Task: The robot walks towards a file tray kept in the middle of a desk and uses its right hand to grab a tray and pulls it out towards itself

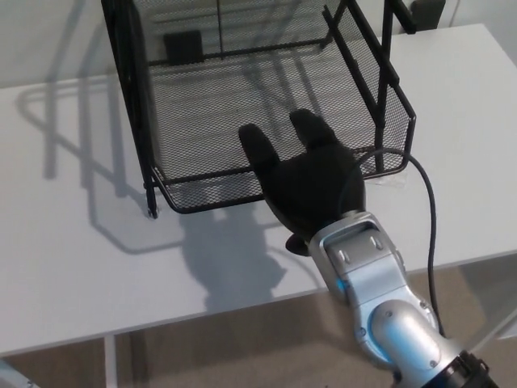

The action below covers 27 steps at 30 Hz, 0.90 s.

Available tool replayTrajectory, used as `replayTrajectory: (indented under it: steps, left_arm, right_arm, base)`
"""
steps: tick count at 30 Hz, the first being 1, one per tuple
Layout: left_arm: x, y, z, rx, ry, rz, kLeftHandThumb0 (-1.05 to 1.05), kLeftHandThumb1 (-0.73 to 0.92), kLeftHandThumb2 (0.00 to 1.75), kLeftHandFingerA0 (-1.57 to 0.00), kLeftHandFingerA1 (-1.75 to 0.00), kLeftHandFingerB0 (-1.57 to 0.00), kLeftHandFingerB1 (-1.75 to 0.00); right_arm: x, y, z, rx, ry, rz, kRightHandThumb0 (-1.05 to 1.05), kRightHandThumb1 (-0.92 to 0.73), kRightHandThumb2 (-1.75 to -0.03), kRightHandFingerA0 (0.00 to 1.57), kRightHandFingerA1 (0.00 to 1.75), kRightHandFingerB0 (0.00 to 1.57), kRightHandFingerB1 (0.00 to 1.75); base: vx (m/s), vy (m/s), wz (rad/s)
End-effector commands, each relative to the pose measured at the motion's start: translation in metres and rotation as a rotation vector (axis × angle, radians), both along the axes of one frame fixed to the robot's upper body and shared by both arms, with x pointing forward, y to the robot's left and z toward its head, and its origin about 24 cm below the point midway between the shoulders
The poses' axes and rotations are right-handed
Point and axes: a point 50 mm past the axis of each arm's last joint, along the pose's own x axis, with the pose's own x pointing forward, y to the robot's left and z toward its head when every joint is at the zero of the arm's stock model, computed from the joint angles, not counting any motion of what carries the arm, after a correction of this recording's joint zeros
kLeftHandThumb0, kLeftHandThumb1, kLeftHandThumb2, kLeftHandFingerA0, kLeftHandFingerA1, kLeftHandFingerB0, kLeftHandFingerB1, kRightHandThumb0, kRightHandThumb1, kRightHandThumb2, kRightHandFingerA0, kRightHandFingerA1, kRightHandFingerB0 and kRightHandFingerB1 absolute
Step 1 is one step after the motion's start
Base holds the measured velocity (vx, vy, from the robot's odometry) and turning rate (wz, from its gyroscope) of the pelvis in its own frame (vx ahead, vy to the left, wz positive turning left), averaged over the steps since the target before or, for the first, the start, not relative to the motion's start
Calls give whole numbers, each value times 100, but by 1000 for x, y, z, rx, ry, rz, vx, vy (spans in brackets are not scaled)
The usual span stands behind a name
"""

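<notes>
Where hand [311,184] covers tray [202,198], grip perhaps hidden

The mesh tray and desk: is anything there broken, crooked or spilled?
Nothing stands out. The black mesh tray looks whole and empty, the white desk shows no spill, and the right hand reaches over the tray's front rim.

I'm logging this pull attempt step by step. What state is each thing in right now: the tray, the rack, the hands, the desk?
Bottom mesh tray: sticks out of the rack's front, empty.
File rack frame: upright on the desk.
Right hand: over the tray's front lip, two fingers reaching into the tray, thumb below the lip; a closed grip cannot be confirmed.
Left hand: not in view.
White desk: carries the rack.
Black cable: loops beside the right wrist.
</notes>
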Motion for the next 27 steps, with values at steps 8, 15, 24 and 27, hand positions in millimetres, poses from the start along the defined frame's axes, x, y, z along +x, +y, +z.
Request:
replayTrajectory:
  steps: [8, 15, 24, 27]
  left_arm:
    - [2, 9, 6, 65, -45, -66, -40, 65, 60, -37, -41, -28, -31]
    - [2, 8, 5, 77, -47, -78, -38, 64, 59, -41, -43, -29, -32]
    - [3, 11, 6, 73, -51, -66, -38, 65, 61, -43, -51, -29, -33]
    - [4, 12, 7, 83, -53, -74, -29, 45, 93, -34, -61, -14, -50]
  right_arm:
    - [-9, -8, -13, -3, 135, -180, -69, -41, -73, 0, 4, 0, 0]
    - [-28, -4, -13, 62, 204, -129, -68, -41, -73, 0, 4, 0, 0]
    - [-56, -6, -5, 90, 225, -47, -68, -41, -74, 0, 5, 0, 0]
    - [-67, -10, -5, 101, 225, -20, -62, -36, -69, 0, 6, 0, 0]
  base:
    - [0, 0, 0]
    - [0, 0, 0]
    - [0, 0, 0]
    - [0, 0, 0]
